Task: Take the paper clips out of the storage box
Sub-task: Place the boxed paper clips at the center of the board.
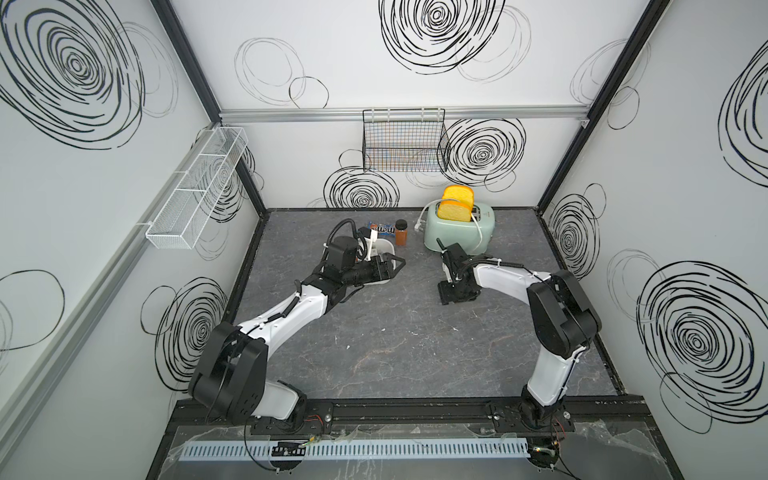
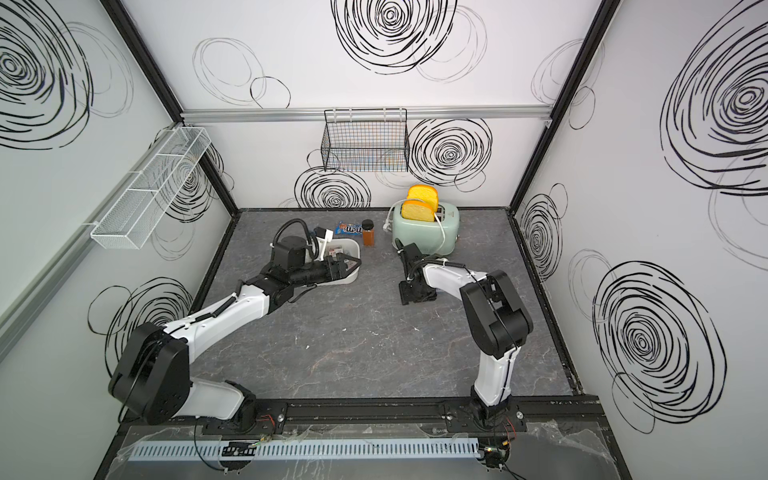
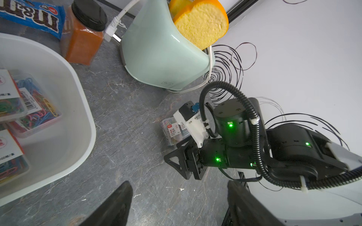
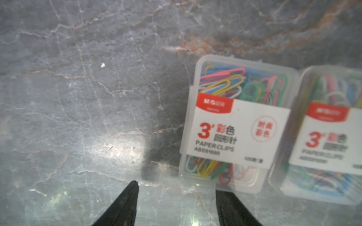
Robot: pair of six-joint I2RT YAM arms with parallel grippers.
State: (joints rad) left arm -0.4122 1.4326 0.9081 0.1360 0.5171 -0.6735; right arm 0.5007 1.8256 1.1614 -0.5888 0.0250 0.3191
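Grey marbled bench [image 1: 395, 353], nearest item first. Your right tool [image 4: 176, 186] sits low over the surface with its jaws partly apart. Only bare bench lies between them, so it holds nothing. Two flat clear plastic cases of coloured paper clips [image 4: 237, 125] lie label-up and side by side just beside one fingertip, already out of the tub. I cannot make these two out in the top views, where the arm covers them; only the wrist views show them.

Further back, your left tool [image 3: 179, 183] hangs wide open and empty beside the white rounded plastic storage box [image 3: 91, 125].

Finding: the remaining paper clips lie inside the tub, to the robot's left of the fingertips, while the tool points the opposite way across the bench. The left wrist view shows at least three cases [image 3: 37, 109], overlapping at differing angles, so they share no long axis. A top view shows only a sliver of them [image 2: 334, 250].

Judgement: your left arm is the nearer one, and the right is well apart from the tub. The left tool must turn back and descend.

Farthest back, a blue candy packet [image 3: 29, 17], an orange-filled jar [image 3: 84, 39] and a mint-green toaster [image 3: 162, 54] play no part.
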